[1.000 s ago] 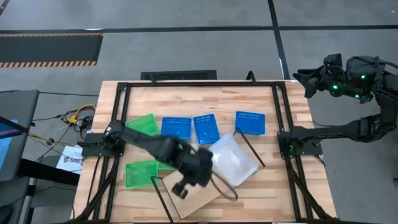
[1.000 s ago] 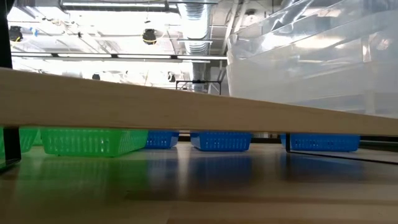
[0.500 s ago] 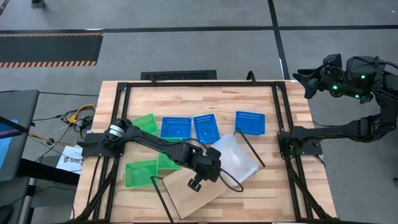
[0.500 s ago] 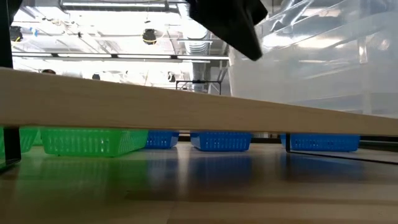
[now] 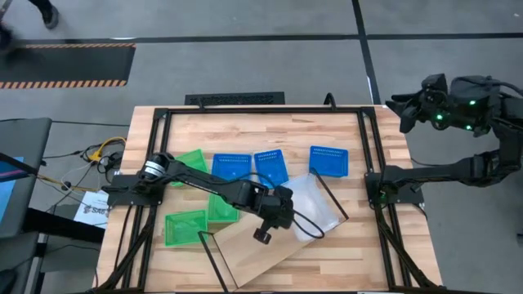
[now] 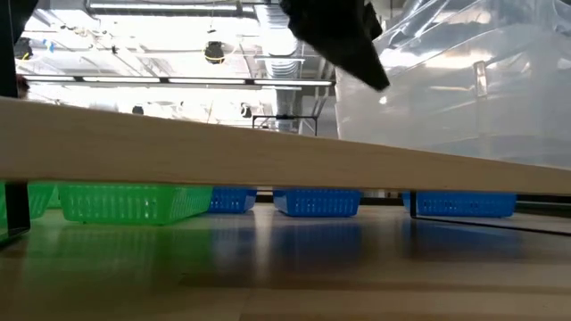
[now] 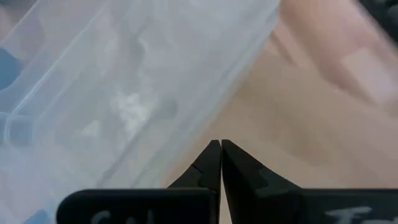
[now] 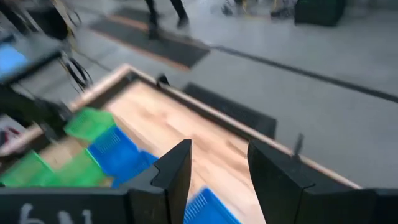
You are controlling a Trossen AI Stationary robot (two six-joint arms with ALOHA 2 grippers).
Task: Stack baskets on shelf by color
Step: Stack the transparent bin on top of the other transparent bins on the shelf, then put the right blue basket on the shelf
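The shelf (image 5: 257,249), a light-wood plank with black wire ends, lies slanted on the table's near half. A clear basket (image 5: 317,208) sits on its right end. Three blue baskets (image 5: 271,167) stand in a row behind it, and three green baskets (image 5: 186,227) lie at the left. My left gripper (image 5: 282,215) is shut, just left of the clear basket (image 7: 124,93) above the plank (image 7: 311,112). My right gripper (image 8: 217,168) is open, raised off the table's far right corner (image 5: 409,106). My left gripper (image 7: 221,146) has its shut fingertips (image 7: 214,155) at the long left rim of the clear basket (image 7: 239,68), coming from above and slanting down (image 6: 379,80). The basket rests on the plank (image 6: 268,160). Whether the tips press the rim or stand just beside it does not show plainly.
Black frame rails (image 5: 364,139) border the tabletop on both sides. The shelf's wire ends (image 5: 328,196) rise beside the clear basket. A cable loop (image 5: 306,233) hangs from my left wrist over the plank. Bare tabletop (image 5: 359,253) lies at the near right.
My left gripper has moved from over the plank's middle toward the right and far edge, up to the clear basket's left rim. The clear basket has slid a little to the right along the plank. The right arm has kept still.
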